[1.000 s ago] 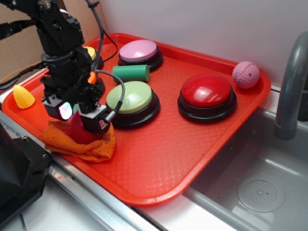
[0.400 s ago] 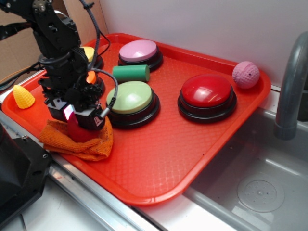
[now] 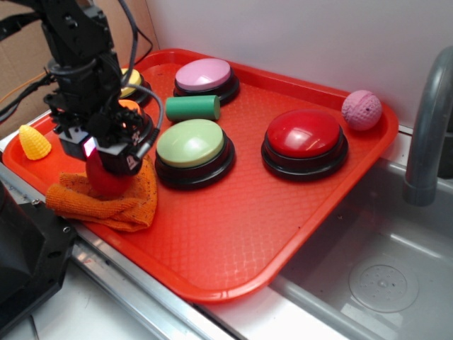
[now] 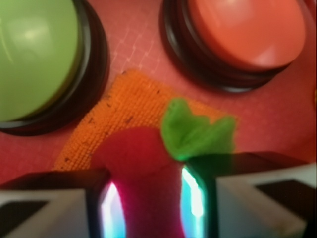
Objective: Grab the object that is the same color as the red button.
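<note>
The object, a small red toy strawberry (image 3: 106, 180) with green leaf tips (image 4: 195, 134), is pinched between my fingers at the tray's front left. My gripper (image 3: 106, 159) is shut on it from above; in the wrist view its red body (image 4: 143, 168) fills the gap between the lit pads of the gripper (image 4: 151, 173). It hangs low over the crumpled orange cloth (image 3: 106, 205), and I cannot tell whether it still touches the cloth. The red button (image 3: 304, 134), a glossy dome on a black base, sits mid-right on the tray, apart from the gripper.
On the red tray (image 3: 233, 234) stand a green button (image 3: 191, 144) right beside my gripper, a pink button (image 3: 204, 74), a green cylinder (image 3: 192, 108) and a pink ball (image 3: 362, 110). An orange button (image 4: 245, 29) lies just ahead. A yellow toy (image 3: 33, 142) is at the left; a sink (image 3: 382, 269) and faucet (image 3: 425, 142) at the right.
My gripper has risen a little and moved slightly left with the strawberry between its fingers. The orange cloth has shifted left along with it.
</note>
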`<state>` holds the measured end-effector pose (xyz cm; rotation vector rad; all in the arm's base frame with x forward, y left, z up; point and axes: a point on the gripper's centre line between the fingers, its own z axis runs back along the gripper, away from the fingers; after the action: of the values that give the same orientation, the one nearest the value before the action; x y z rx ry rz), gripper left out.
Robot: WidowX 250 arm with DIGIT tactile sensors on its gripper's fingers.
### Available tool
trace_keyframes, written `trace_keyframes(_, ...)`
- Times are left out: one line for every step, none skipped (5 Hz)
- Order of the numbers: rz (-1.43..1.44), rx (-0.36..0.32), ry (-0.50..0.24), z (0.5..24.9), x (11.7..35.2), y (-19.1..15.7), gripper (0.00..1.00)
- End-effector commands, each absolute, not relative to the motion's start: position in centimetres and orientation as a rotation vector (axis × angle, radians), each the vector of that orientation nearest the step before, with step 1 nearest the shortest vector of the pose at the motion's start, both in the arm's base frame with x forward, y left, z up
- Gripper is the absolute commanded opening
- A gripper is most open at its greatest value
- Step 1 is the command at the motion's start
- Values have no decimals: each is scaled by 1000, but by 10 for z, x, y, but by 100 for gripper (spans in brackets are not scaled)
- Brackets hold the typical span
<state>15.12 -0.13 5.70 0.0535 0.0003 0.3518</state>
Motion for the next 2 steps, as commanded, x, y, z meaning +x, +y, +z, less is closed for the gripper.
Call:
trace_keyframes(267,-26,-68,131,170,10,0)
trace_keyframes(168,-79,-109,167,180,7,0)
